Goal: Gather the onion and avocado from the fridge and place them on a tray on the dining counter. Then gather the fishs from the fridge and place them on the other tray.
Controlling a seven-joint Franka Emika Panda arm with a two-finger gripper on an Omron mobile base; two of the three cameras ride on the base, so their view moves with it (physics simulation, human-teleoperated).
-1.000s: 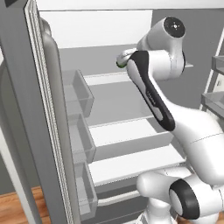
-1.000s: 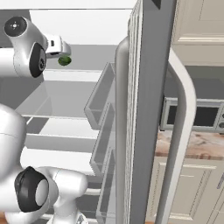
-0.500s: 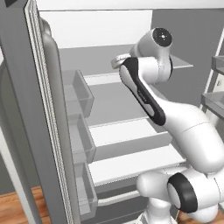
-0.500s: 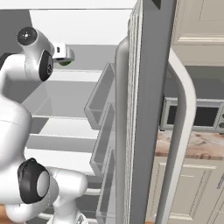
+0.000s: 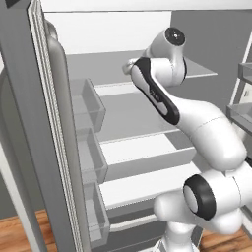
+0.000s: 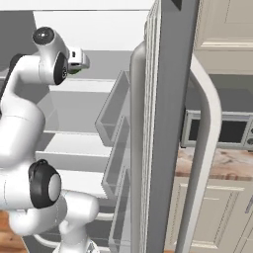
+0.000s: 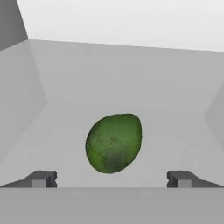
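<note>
Early stage, I judge. My pincer [image 7: 112,179] is spread wide inside the fridge [image 5: 147,123], nothing gripped. Avocado [image 7: 114,142] lies on the shelf at 12 o'clock, between the fingertips. Grasp and tray delivery remain.

Over the last second the arm has swung its gripper [image 7: 111,179] farther into the fridge [image 5: 147,113], toward the rear wall, closing on the avocado [image 7: 113,142].

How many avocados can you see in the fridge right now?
1. The avocado lies on a fridge shelf straight ahead of the open gripper, centred between its fingertips and not yet touched. Others may be hidden behind the arm.
</note>
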